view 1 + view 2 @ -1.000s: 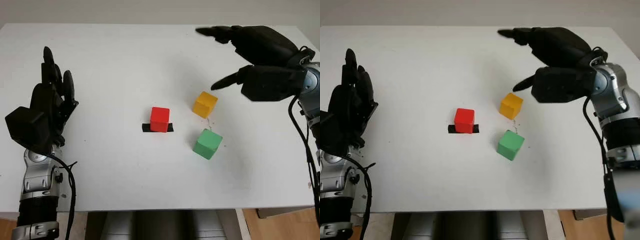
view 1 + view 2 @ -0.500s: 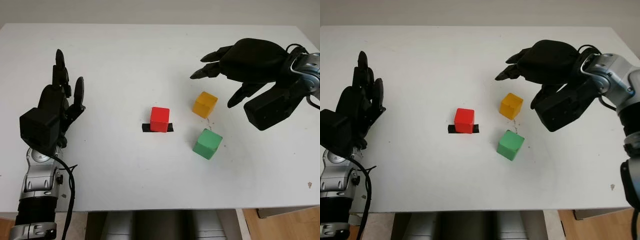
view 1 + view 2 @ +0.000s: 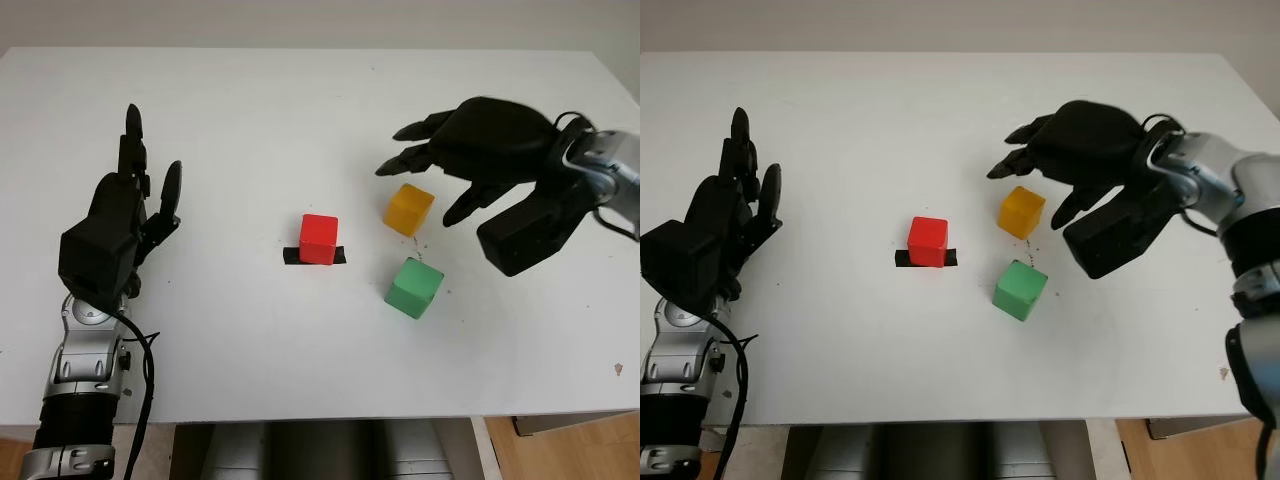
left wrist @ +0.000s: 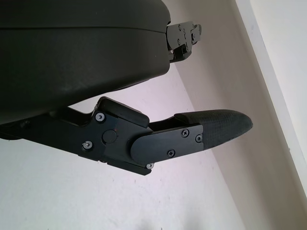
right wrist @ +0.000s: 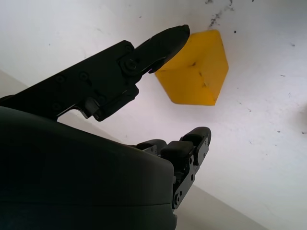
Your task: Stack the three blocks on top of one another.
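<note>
We see right hand (image 3: 470, 150) open, empty, hovering just above yellow block (image 3: 409, 208); red block (image 3: 319, 238) left of it, green block (image 3: 415, 287) nearer us; left hand (image 3: 120, 225) open, empty, far left.

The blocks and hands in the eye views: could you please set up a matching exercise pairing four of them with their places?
Things:
1. red block
2. yellow block
3. green block
4. left hand

Places:
A. under the open right hand, not held
B. on a black tape strip
C. open, over the table's left side
D. nearest the table's front edge

Pairs: 1-B, 2-A, 3-D, 4-C
</note>
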Robot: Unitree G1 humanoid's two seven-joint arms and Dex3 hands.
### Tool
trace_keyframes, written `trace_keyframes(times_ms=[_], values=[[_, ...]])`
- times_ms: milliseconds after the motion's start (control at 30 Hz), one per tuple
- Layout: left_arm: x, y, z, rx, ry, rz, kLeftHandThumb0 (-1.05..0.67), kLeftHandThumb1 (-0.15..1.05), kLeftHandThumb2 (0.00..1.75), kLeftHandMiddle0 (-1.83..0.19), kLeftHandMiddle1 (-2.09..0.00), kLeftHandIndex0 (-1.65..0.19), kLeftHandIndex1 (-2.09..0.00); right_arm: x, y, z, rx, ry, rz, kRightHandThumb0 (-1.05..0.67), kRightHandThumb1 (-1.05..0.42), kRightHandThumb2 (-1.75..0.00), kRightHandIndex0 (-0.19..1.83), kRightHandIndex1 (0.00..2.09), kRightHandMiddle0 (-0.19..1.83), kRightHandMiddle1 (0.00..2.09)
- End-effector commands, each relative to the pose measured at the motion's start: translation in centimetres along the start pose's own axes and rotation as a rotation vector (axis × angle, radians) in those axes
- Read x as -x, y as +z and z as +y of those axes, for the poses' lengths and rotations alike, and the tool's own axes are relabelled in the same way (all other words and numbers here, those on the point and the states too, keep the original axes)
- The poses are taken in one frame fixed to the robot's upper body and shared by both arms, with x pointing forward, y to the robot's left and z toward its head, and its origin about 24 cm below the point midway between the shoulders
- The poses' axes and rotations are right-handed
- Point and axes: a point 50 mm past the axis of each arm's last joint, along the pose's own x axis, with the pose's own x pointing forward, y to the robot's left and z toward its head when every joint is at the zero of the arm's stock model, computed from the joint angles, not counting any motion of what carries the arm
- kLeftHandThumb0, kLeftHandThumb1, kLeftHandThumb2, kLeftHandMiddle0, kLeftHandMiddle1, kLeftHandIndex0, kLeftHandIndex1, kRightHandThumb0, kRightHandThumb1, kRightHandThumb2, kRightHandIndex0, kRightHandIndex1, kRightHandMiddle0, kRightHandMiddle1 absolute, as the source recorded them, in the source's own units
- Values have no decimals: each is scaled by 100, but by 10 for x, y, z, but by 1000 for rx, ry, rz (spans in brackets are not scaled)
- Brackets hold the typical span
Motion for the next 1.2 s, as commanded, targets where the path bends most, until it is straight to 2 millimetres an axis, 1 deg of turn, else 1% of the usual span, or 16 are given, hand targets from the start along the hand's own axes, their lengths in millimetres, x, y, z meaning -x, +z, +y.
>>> trace_keyframes(times_ms=[0, 133, 433, 600, 833, 933, 1167], values=[[1, 3, 1, -23, 1, -20, -78, 105, 65, 19, -1, 18, -2, -1, -2, 4, -7, -6, 20, -47, -77, -6, 39, 8, 55, 10], [2, 3, 3, -26, 14, -16, -79, 105, 64, 19, -2, 18, -3, -3, -3, 9, -29, -15, 49, -45, -77, -6, 40, 7, 57, 10], [4, 3, 2, -18, -3, -15, -79, 105, 64, 19, -1, 19, -3, 0, -7, 17, -42, -18, 76, -42, -77, -5, 42, 7, 62, 10], [3, 2, 1, -21, -5, -22, -80, 105, 64, 19, -2, 19, -3, 0, -8, 17, -17, -6, 75, -41, -77, -5, 43, 7, 68, 12], [4, 2, 1, -14, -13, -15, -77, 105, 63, 19, 0, 19, -3, 0, -7, 19, -22, -9, 69, -39, -77, -5, 45, 7, 74, 12], [4, 2, 1, -10, -16, -16, -74, 105, 63, 19, 0, 19, -3, -1, -6, 19, -20, -20, 63, -39, -78, -6, 46, 7, 77, 12], [3, 2, -1, -16, -17, -14, -72, 105, 59, 19, -1, 19, -3, 0, -5, 19, -61, -75, 57, -37, -80, -6, 51, 9, 89, 16]])
